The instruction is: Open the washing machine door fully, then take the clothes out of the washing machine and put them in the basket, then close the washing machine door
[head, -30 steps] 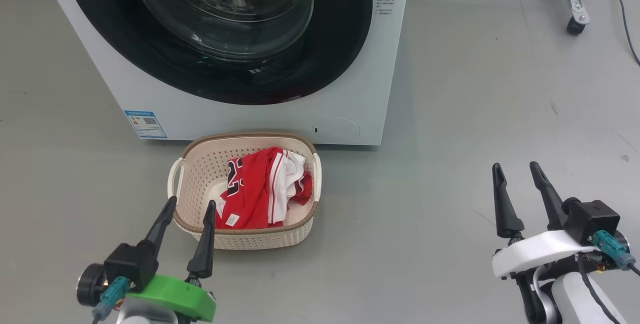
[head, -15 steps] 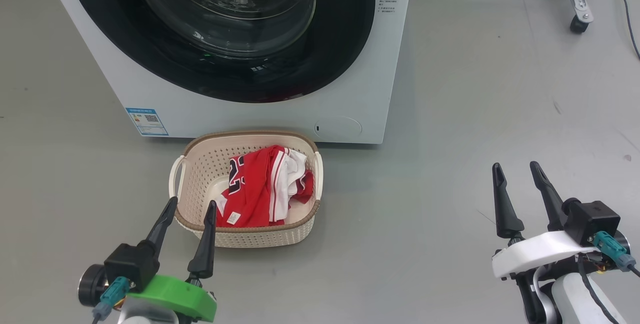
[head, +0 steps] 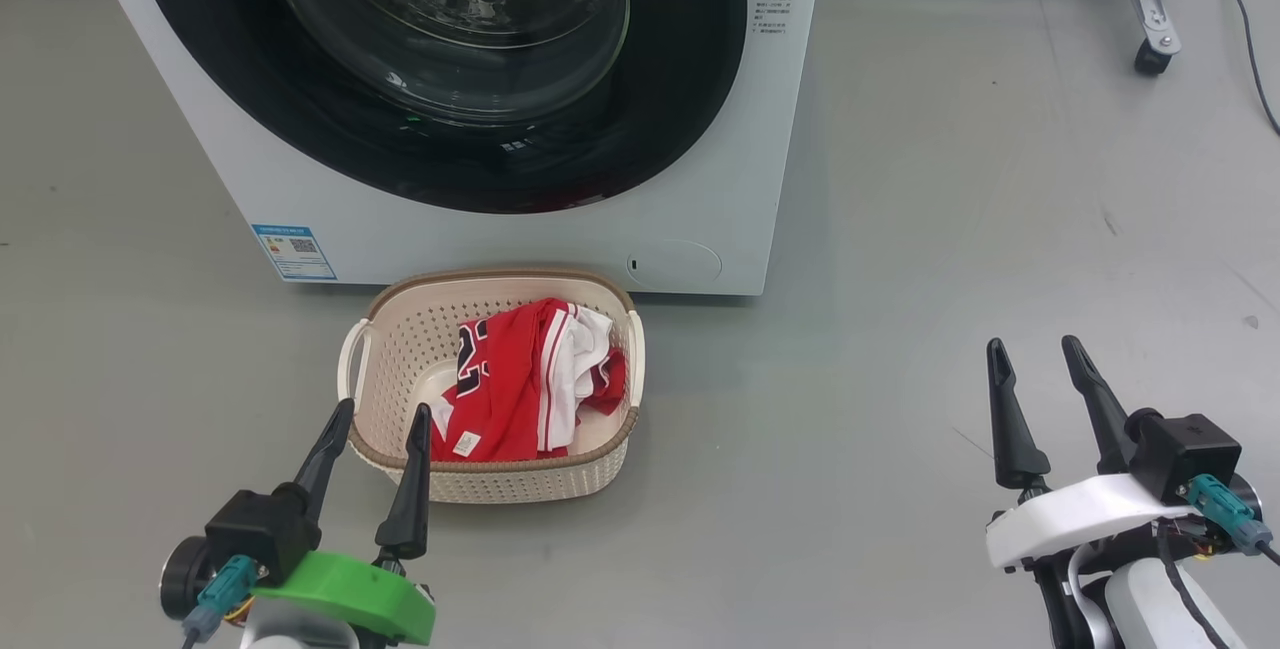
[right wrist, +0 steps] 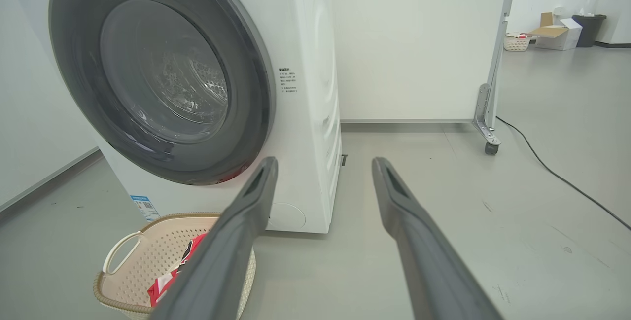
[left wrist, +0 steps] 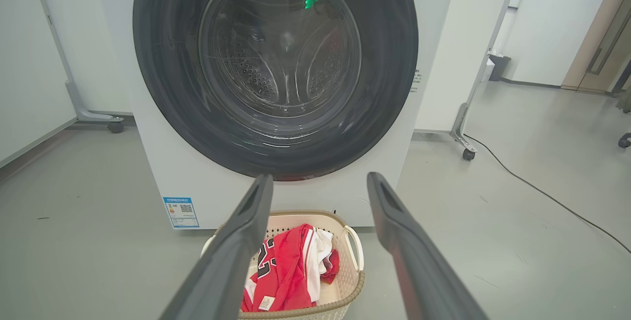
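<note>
From where I stand the job looks to be at its last step, or just past it. The washing machine door (head: 445,39) sits flush in the front of the washing machine (head: 700,219), across the top left of the head view, and through its glass the steel drum looks empty. The clothes (head: 510,379) lie in the basket (head: 500,477), which stands on the floor just in front of the machine, left of centre in the frame. A faint red glint shows at the bottom of the black rim, and I cannot tell whether it is a reflection or trapped cloth. The left gripper (head: 384,407) hangs at the lower left with its fingers spread wide and nothing between them, its tips in front of the basket's near left corner. The right gripper (head: 1032,343) is at the lower right over bare floor, well apart from everything, equally wide and empty. I judge the next move calls for little: make sure the door has latched, then keep both arms clear. By count there is one machine, one door, one basket by the machine, two grippers and one red-and-white heap. I cannot tell how many garments the heap holds. A second small basket (right wrist: 516,42) sits far off at the upper right of the right wrist view.
</note>
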Robot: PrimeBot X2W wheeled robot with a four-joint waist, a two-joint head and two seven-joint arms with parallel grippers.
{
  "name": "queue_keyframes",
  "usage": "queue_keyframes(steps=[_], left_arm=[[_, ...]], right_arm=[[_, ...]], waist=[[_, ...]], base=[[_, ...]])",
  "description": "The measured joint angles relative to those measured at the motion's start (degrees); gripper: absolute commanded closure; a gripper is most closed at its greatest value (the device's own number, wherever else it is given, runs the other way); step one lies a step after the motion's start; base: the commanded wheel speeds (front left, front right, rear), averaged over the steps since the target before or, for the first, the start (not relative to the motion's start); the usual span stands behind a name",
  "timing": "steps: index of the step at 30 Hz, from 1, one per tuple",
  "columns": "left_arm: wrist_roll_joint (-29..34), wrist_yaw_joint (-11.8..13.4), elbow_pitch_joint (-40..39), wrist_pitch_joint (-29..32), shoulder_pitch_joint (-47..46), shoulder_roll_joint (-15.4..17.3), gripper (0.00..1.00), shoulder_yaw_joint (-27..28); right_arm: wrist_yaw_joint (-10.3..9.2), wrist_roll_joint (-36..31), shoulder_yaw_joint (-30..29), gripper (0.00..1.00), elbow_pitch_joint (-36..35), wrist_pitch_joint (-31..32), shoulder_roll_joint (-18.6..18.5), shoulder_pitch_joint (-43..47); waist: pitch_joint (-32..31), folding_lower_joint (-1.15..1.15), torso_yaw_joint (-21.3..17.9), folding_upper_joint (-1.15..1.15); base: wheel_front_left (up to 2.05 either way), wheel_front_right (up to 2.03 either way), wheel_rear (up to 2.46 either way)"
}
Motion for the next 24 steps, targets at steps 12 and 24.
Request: queue_keyframes(steps=[12, 24], left_arm=[[-0.41, 0.0, 0.03, 0.0, 0.19, -0.08, 0.0, -0.02], [-1.8, 0.05, 2.0, 0.27, 1.73, -0.75, 1.0, 0.05]], right_arm=[[-0.05, 0.0, -0.08, 0.0, -0.35, 0.0, 0.01, 0.13], [0.03, 0.73, 0.15, 1.0, 1.92, 0.1, 1.41, 2.22]], waist=[[-0.08, 0.0, -0.04, 0.0], [-0.15, 0.0, 0.06, 0.0]], base=[[0.0, 0.0, 0.0], [0.0, 0.0, 0.0]])
